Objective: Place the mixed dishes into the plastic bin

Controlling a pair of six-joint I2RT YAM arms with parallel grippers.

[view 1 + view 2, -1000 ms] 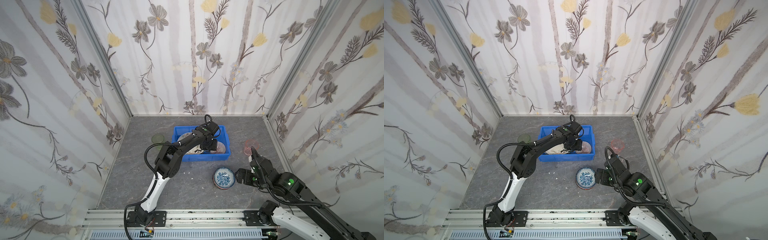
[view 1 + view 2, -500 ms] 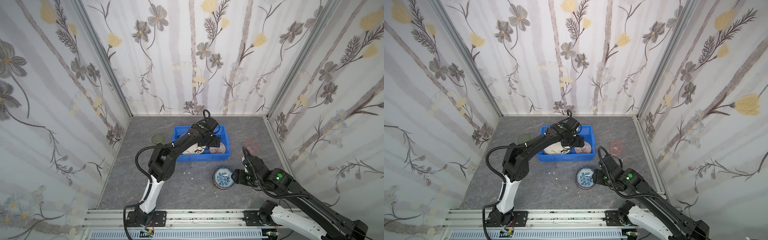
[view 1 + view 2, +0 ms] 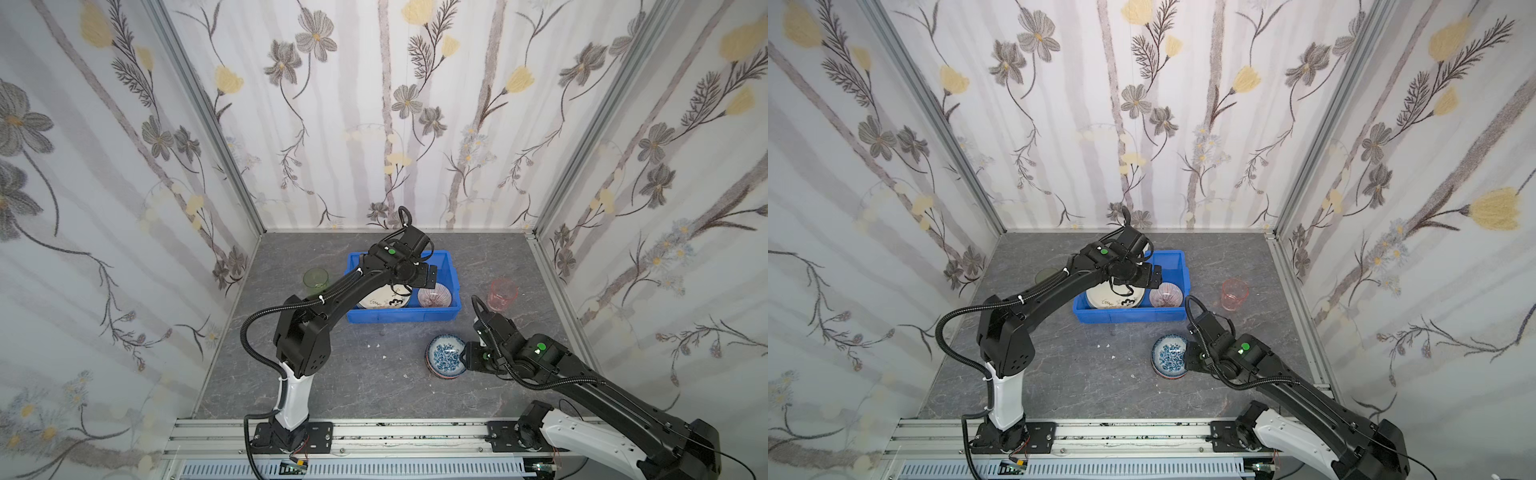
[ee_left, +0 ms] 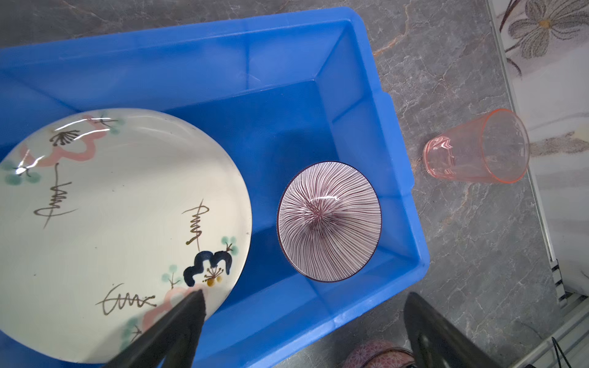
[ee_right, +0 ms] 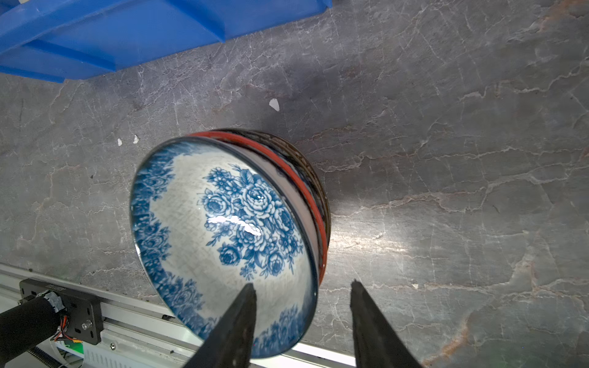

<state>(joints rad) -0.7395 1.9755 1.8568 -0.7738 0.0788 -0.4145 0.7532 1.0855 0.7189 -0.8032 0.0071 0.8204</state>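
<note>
**Straddling the rim: hazards on the blue-white bowl**

1. Right gripper: jaws part-spread, one finger inside the blue-white bowl and one outside, nothing pinched yet. The bowl sits on the table in front of the plastic bin, nested on the lower dishes, one red-rimmed and one dark. Risk: a thin pinch on the glazed rim lets the bowl pivot or slip. The outer finger may also snag the lower dishes and drag them.
2. Left gripper: spread wide, empty, hanging over the bin. Risk: the arms clash if the bowl comes across now.
3. Bin floor: the cream plate and striped bowl cover most of it. Risk: another bowl lands askew.
4. Pink tumbler: near the right gripper, easily toppled.
</note>
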